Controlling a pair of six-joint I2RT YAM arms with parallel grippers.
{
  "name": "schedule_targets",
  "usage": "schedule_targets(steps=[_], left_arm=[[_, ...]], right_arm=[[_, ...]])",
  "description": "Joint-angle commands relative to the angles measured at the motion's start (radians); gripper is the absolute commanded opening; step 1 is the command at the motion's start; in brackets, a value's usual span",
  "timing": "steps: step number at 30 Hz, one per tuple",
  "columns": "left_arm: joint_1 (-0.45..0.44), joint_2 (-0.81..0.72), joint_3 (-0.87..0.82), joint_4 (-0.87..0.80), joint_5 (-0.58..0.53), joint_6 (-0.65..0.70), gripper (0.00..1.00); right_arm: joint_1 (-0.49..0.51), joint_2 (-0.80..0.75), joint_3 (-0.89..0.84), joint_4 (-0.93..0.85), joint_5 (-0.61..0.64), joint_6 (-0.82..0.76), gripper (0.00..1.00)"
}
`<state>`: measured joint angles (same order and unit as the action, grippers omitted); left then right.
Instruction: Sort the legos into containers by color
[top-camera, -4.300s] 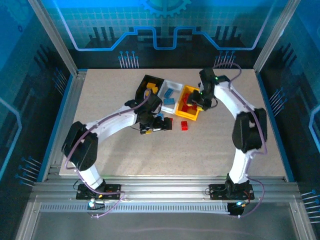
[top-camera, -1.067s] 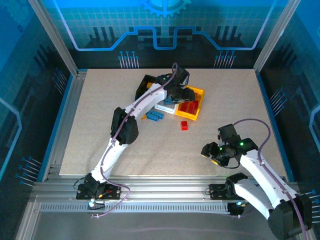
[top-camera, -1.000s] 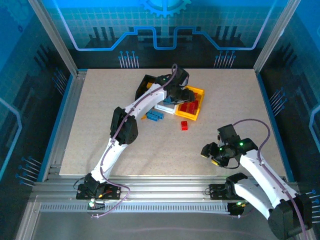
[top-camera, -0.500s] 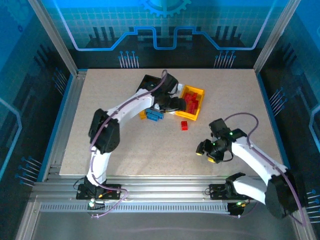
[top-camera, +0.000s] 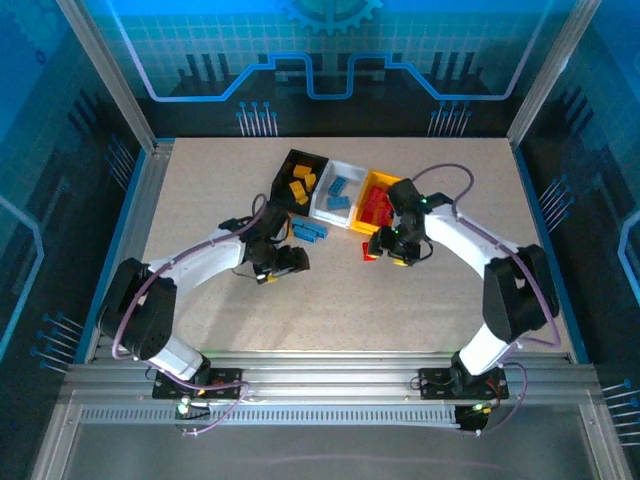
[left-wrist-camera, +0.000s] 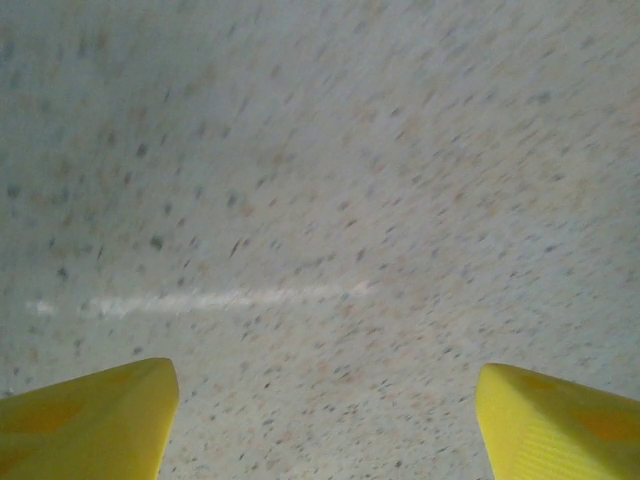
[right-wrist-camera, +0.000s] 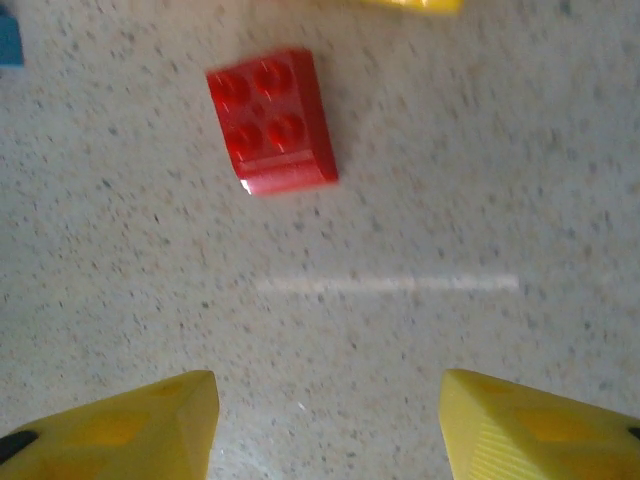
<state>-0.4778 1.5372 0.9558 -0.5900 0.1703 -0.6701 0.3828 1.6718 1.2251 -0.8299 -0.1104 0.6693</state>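
Risks knocking the 1 loose red lego (right-wrist-camera: 272, 120), lying flat on the table (right-wrist-camera: 470, 180) just outside the yellow bin (top-camera: 372, 181), askew or away by lowering the spread, empty right gripper (right-wrist-camera: 327, 390) off-centre, with the left gripper (left-wrist-camera: 325, 372) likewise spread and empty over bare table.

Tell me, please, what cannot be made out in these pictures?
Top view: bricks in the yellow bin are too small to count, and the right arm covers its corner.
Right wrist view: a blue piece is cut off by the left edge.
Left wrist view: the table is blurred.
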Motion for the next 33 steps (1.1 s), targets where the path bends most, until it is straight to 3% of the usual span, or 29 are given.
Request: schedule_targets(steps=[1, 11, 33], left_arm=[[-0.001, -0.056, -0.066, 0.066, 0.045, -0.069, 0.80], [-0.002, -0.144, -0.095, 0.011, 0.011, -0.052, 0.83], [0.031, -0.268, -0.150, -0.033, 0.005, -0.049, 0.87]], right_arm=[[0.017, 0.098, 0.115, -0.068, 0.039, -0.075, 0.62], [0.038, 0.298, 0.330, -0.140, 0.090, -0.129, 0.62], [0.105, 0.440, 0.384, -0.150, 0.175, -0.122, 0.57]])
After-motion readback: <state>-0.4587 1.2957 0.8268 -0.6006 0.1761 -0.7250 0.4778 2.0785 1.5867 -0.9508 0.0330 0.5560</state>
